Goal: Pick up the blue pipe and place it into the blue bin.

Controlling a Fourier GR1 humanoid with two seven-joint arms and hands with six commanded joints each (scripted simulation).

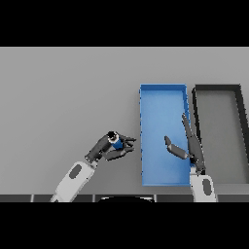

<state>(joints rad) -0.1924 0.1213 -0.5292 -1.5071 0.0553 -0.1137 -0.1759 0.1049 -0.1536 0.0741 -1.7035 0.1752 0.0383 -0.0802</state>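
Now left hand clamped on blue pipe, beside blue bin; right hand spread

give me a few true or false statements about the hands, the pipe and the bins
1. The left hand is curled round the blue pipe. True.
2. The blue pipe lies inside the blue bin. False: it is in the left hand, left of the bin.
3. The right hand is open over the blue bin. True.
4. The black bin stands left of the blue bin. False: it stands to its right.
5. The right hand holds the pipe. False: it holds nothing.
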